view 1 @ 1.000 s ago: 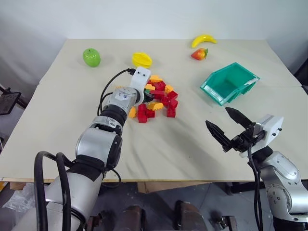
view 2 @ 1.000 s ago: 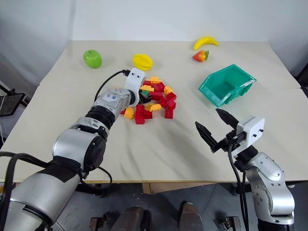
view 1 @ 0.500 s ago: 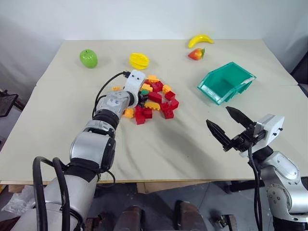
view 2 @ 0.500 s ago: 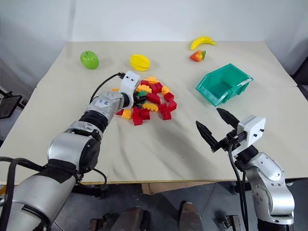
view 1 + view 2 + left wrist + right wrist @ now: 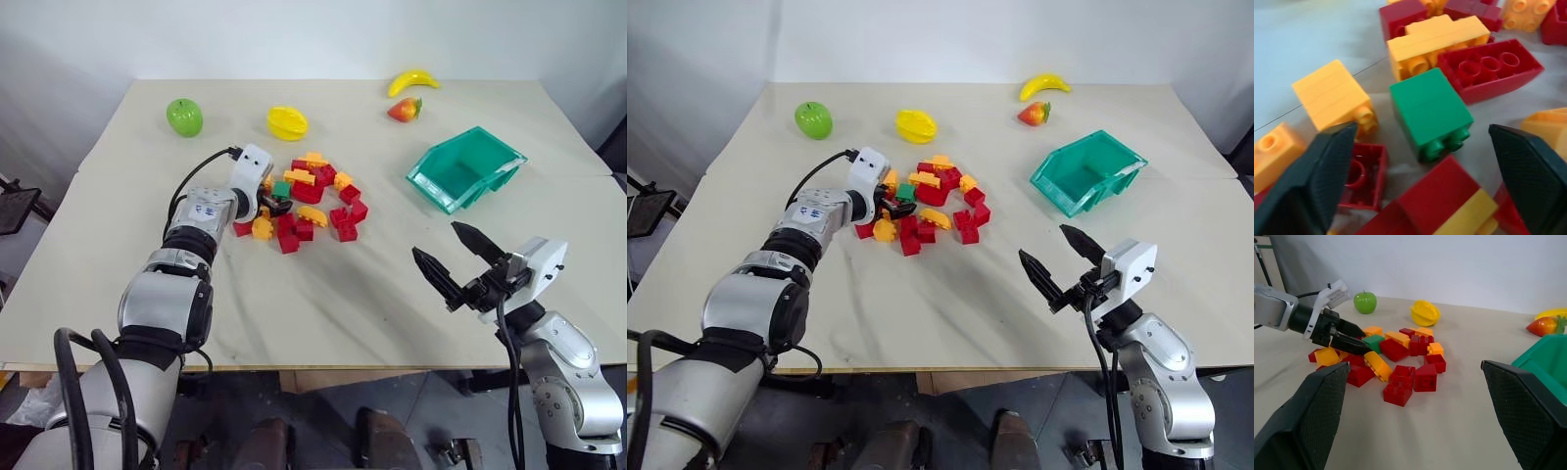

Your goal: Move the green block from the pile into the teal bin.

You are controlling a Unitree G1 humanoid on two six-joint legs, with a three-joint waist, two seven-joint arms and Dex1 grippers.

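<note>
Crowding is threatening the grasp: left gripper (image 5: 1420, 161), jaws spread, is framing the small dark green plastic block (image 5: 1430, 113), risking pinching neighbouring red bricks (image 5: 1488, 68).

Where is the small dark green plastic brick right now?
The small dark green plastic brick lies on the table at the left edge of the red and orange brick pile, between the open left gripper's fingers, not yet gripped.

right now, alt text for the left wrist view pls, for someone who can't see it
A green block lies on its side between the left gripper's two open black fingers, not yet gripped. Red and orange bricks of the pile crowd around it on the pale table.
</note>
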